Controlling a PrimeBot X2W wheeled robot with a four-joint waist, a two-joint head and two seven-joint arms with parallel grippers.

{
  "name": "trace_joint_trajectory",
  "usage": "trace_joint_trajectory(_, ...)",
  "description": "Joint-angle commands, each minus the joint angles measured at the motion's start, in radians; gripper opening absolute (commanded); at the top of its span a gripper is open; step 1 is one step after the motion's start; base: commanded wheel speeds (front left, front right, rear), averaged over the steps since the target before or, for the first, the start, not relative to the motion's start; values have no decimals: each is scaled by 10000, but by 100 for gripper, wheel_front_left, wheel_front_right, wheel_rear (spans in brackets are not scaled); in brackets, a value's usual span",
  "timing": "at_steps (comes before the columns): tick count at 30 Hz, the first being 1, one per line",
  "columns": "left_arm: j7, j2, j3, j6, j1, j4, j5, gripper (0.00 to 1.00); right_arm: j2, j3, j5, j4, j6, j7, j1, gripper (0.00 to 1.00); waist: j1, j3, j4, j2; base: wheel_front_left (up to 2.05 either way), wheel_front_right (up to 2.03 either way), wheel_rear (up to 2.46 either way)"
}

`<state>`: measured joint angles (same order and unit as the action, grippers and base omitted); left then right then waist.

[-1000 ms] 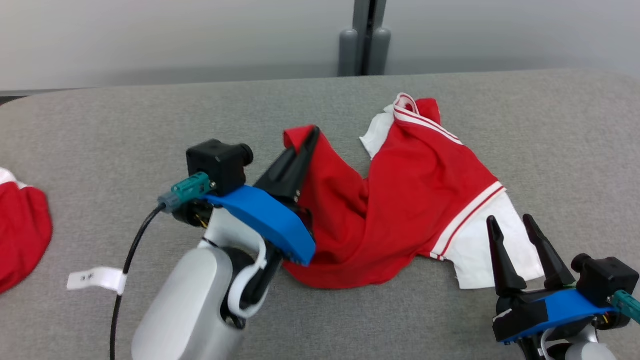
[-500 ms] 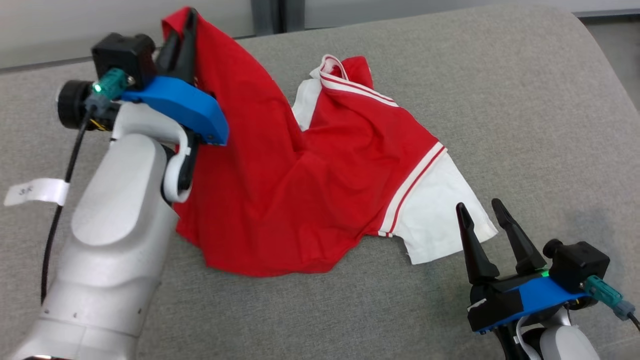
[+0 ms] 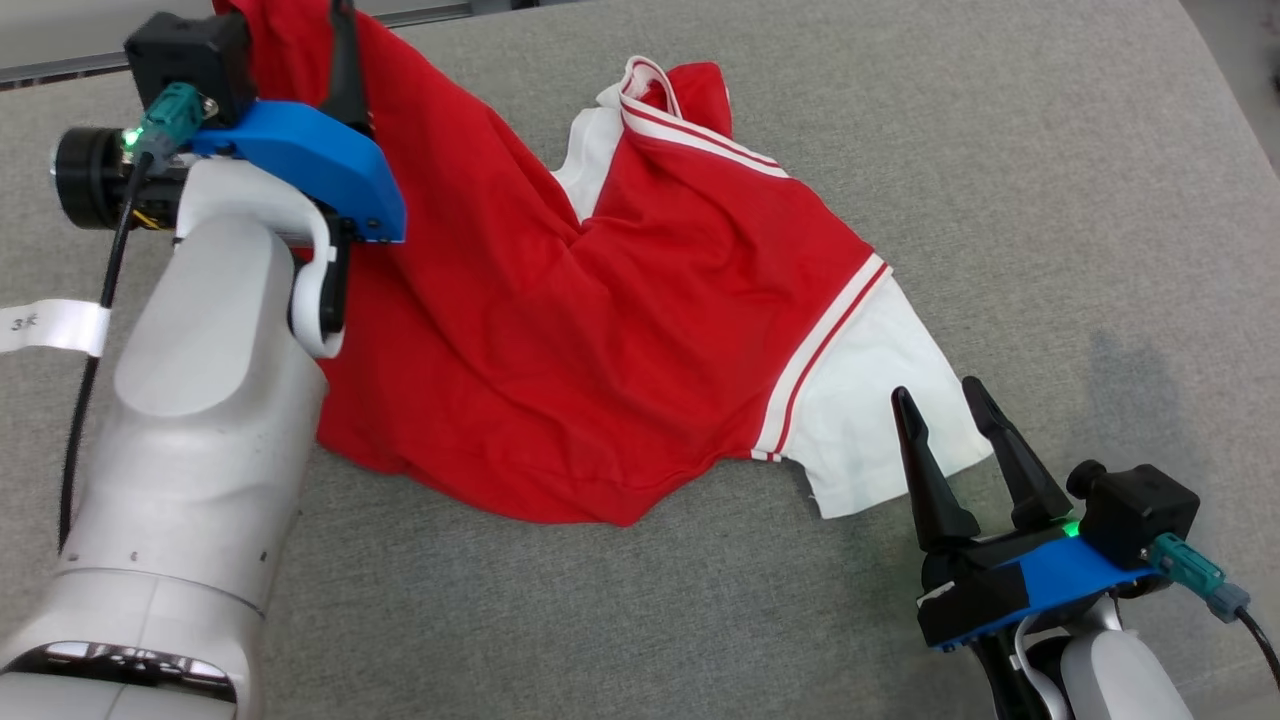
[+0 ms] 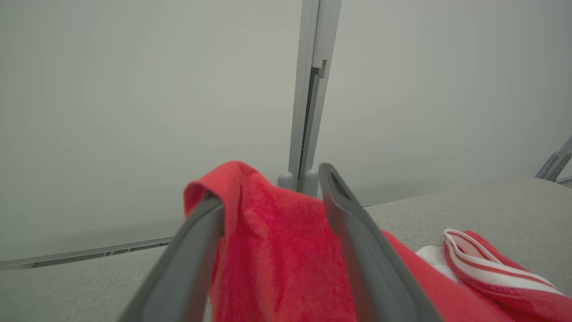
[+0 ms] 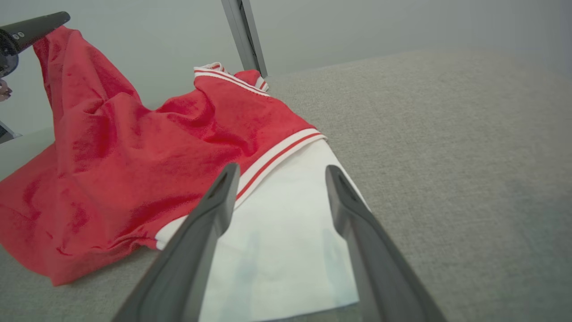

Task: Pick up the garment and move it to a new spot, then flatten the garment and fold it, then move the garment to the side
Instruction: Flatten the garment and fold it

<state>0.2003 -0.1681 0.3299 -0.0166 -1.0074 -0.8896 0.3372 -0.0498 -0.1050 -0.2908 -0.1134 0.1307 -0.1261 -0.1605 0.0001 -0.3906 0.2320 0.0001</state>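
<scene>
- Garment [image 3: 600, 330]: a red shirt with a white sleeve [image 3: 870, 400] and a striped collar [image 3: 655, 90]. It lies in the middle of the grey padded surface [image 3: 1050, 200], rumpled, with one red corner held up in the air at the far left.
- Left gripper [image 4: 268, 188]: fingers spread. The raised corner sits between them and drapes over one finger [image 4: 196, 250], hanging there rather than pinched.
- Right gripper [image 3: 938, 392]: spread wide and holding nothing, poised at the near edge of the white sleeve. Can't tell whether it touches the cloth.
- Done so far (judgement): the pick-up-and-move step looks to be at its end, since most of the body is down on the surface. Whether this is the new spot can't be confirmed.
- Flatten: not done. There are deep creases across the middle, the collar is bunched and the left side is up off the surface.
- Fold: not started, no clean fold lines anywhere.
- Move to the side: not done, the shirt sits centre.
- Overall: early, most of the task is left.
</scene>
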Motion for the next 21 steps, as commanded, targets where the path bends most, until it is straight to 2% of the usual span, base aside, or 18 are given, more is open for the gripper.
trace_joint_trajectory(1, 62, 165, -24, 159, 64, -210, 142, 100, -15, 5, 1, -27, 1, -36, -152, 100, -1, 13, -134, -1, 0, 0, 0)
trace_joint_trajectory(14, 147, 906, 283, 922, 1267, -801, 830, 100, -17, 224, 61, -11, 1, 183, 60, 100, -1, 814, -1249, -1, 0, 0, 0)
trace_joint_trajectory(21, -139, 991, 573, 1032, 2459, -467, 1081, 100, -17, 318, -48, 9, 1, 303, 266, 100, -1, 1290, -1629, -1, 0, 0, 0)
